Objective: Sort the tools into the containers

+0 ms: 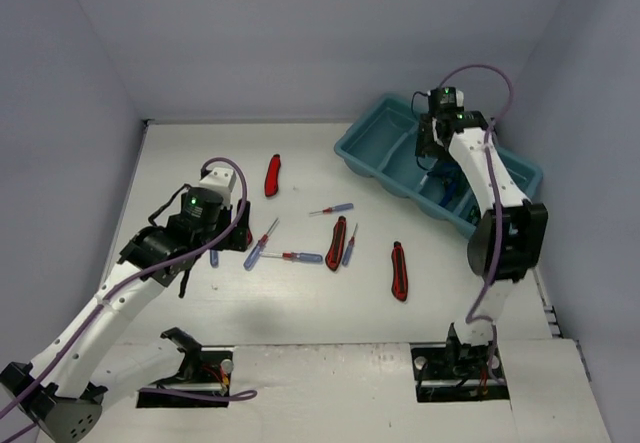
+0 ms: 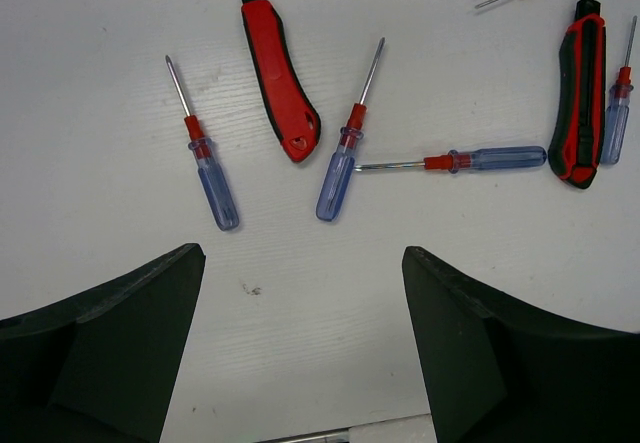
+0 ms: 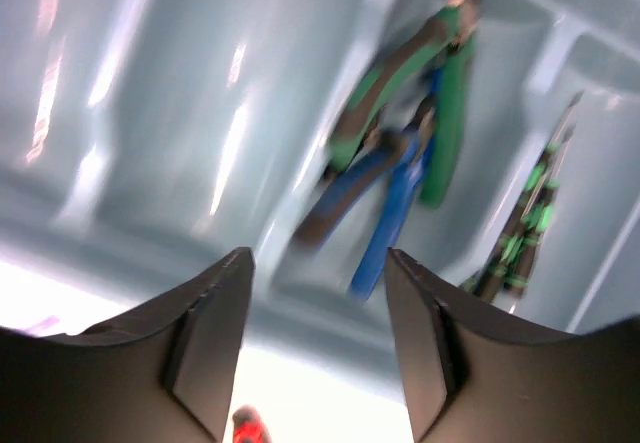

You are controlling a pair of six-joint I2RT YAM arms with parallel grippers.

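Tools [image 1: 300,257] not yet sorted lie scattered across the middle of the white table [image 1: 190,153]. They lie flat on its faintly ribbed surface, where either arm can reach them from above. The left gripper [image 2: 300,263] hangs over them at about 9 o'clock of the spread. Its matte black fingers are spread wide with nothing between them, likely lining up a pick.

Under it lie thin screwdrivers [image 2: 335,168] with clear blue handles, red collars and bright steel shafts. Among them is a curved red utility knife [image 2: 280,78] with a smooth moulded body. A second knife [image 2: 578,93], red with black trim, lies at 3 o'clock of that view beside another screwdriver.

Farther off, at 1 o'clock of the table, the glossy teal tray [image 1: 358,148] sits at a slant. The right gripper [image 3: 318,263] hovers over it, fingers parted and empty, pointing down into a compartment, I judge for a drop. Below, green-handled pliers [image 3: 450,93] and blue-handled pliers [image 3: 395,203] lie tangled in that compartment. Green-black screwdrivers [image 3: 525,233] fill the next one at 3 o'clock.
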